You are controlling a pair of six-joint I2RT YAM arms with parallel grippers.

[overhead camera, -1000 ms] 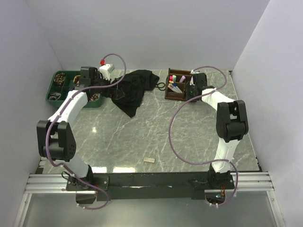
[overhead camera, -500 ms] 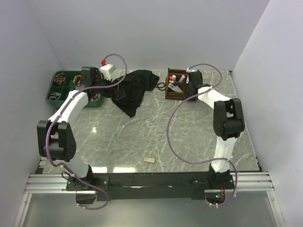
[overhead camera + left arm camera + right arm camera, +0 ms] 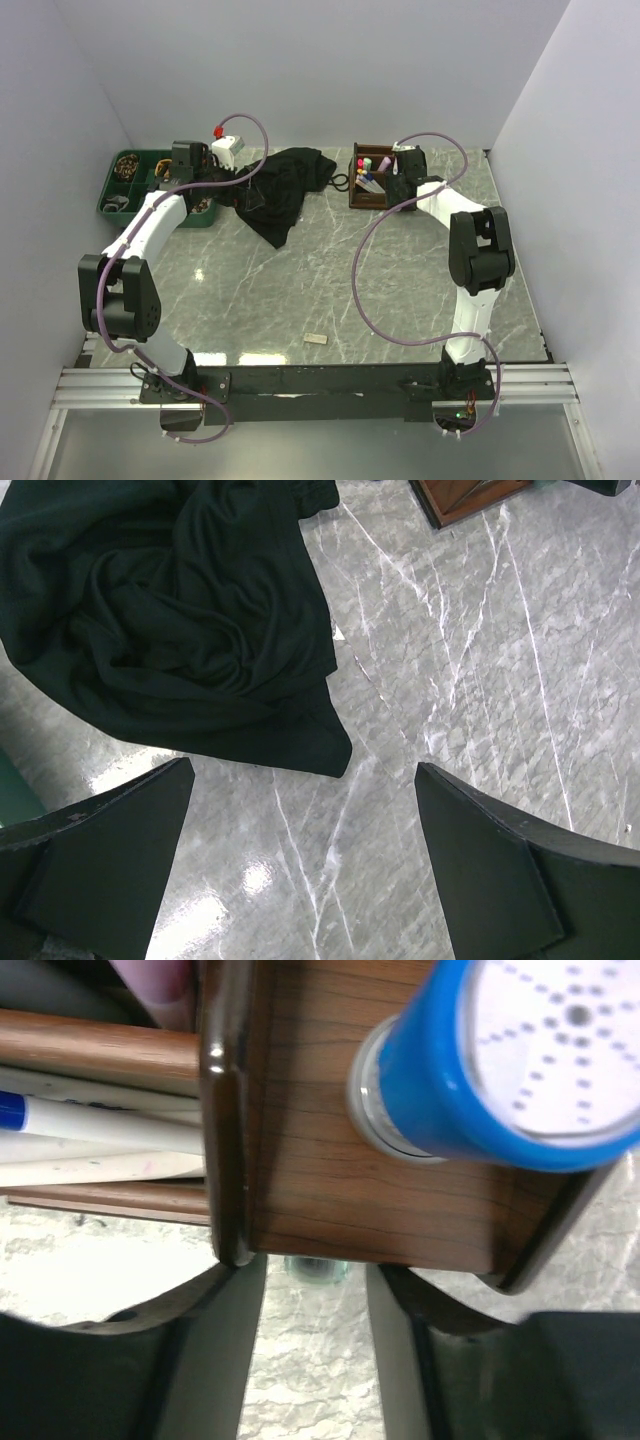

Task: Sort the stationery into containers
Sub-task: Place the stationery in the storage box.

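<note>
The brown wooden organiser (image 3: 376, 200) stands at the back right and holds several pens and highlighters (image 3: 368, 178). In the right wrist view it fills the upper part of the frame. A blue-capped piece (image 3: 470, 1070) stands inside it and white pens (image 3: 100, 1130) lie to the left. My right gripper (image 3: 403, 180) (image 3: 310, 1360) is at the organiser's right side, jaws apart, gripping nothing. A small pale green round thing (image 3: 315, 1270) shows between the tips, half hidden by the wood. My left gripper (image 3: 245, 195) (image 3: 300, 820) is open and empty over bare marble. A small grey eraser (image 3: 316, 339) lies near the front edge.
A large black cloth (image 3: 280, 185) (image 3: 170, 610) lies crumpled at the back centre, just beyond my left fingers. The dark green tray (image 3: 105, 208) sits at the back left with brownish things in its compartments. A white box with a red tip (image 3: 224, 148) sits on my left wrist. Walls enclose three sides.
My right gripper has moved only slightly at the organiser's right side. The left arm, the cloth and the eraser have not moved.
</note>
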